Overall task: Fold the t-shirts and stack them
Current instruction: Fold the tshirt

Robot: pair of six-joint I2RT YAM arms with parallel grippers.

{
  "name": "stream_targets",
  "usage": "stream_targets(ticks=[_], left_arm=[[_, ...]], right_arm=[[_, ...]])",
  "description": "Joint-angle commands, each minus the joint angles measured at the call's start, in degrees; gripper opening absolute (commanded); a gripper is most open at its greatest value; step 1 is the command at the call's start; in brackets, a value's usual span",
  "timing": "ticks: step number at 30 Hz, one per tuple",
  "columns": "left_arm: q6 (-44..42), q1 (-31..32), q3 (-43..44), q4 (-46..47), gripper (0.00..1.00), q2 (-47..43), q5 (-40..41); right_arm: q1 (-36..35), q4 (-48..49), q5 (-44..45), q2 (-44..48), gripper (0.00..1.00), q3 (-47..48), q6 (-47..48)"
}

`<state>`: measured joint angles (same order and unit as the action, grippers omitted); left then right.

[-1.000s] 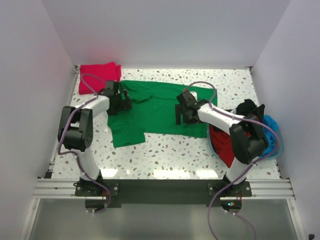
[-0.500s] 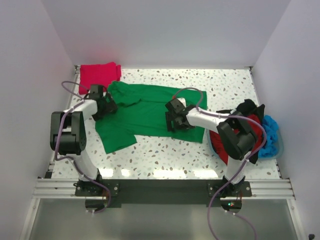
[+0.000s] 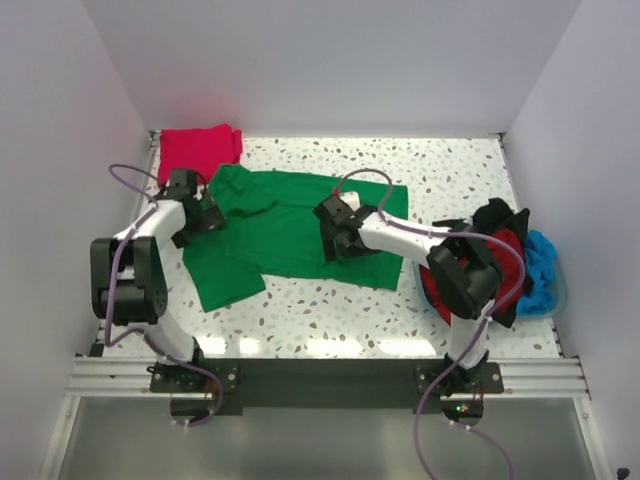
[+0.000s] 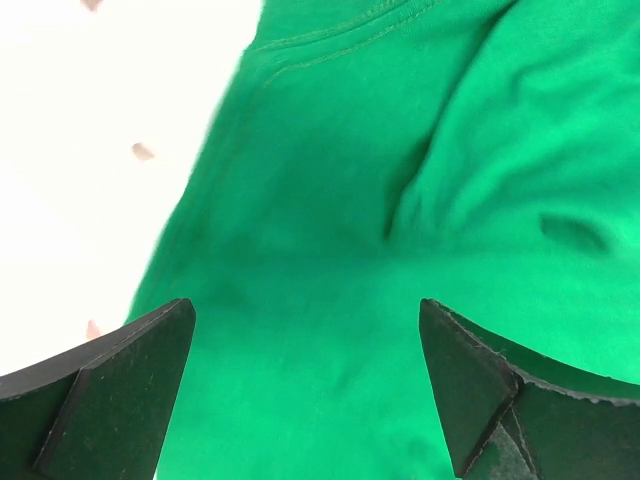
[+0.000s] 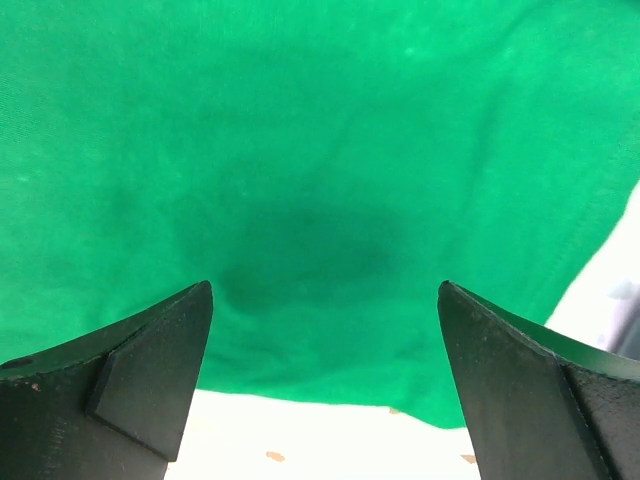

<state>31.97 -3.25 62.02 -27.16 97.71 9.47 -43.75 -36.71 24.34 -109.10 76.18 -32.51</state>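
Both reach low over the green t-shirt [image 3: 280, 225]: left pincer [image 4: 305, 305] and right pincer [image 5: 325, 287] gaping wide

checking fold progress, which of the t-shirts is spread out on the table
The bright green t-shirt, spread across the middle of the table. The crimson t-shirt sits folded at the far-left corner; the other shirts lie heaped at the right edge.
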Motion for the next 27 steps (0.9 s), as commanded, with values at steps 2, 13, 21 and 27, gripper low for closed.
stream_targets(ticks=[2, 13, 21, 27], left_arm=[[4.23, -0.45, -2.51, -8.24, 1.0, -14.27, 3.44], [17.34, 4.83, -23.69, -16.08, 1.0, -28.72, 2.92], [20.94, 5.09, -31.07, -14.59, 1.0, -27.4, 1.87], [22.08, 5.09, -31.26, -15.2, 0.93, -30.47, 3.0]], right_arm=[[0.07, -2.5, 3.53, 9.05, 0.99, -0.06, -3.43], [0.15, 3.05, -0.26, 24.81, 0.99, -17.2, -9.94], [0.15, 3.57, 0.18, 27.01, 0.99, -20.37, -11.7], [0.15, 3.31, 0.53, 27.1, 0.99, -21.6, -13.19]])
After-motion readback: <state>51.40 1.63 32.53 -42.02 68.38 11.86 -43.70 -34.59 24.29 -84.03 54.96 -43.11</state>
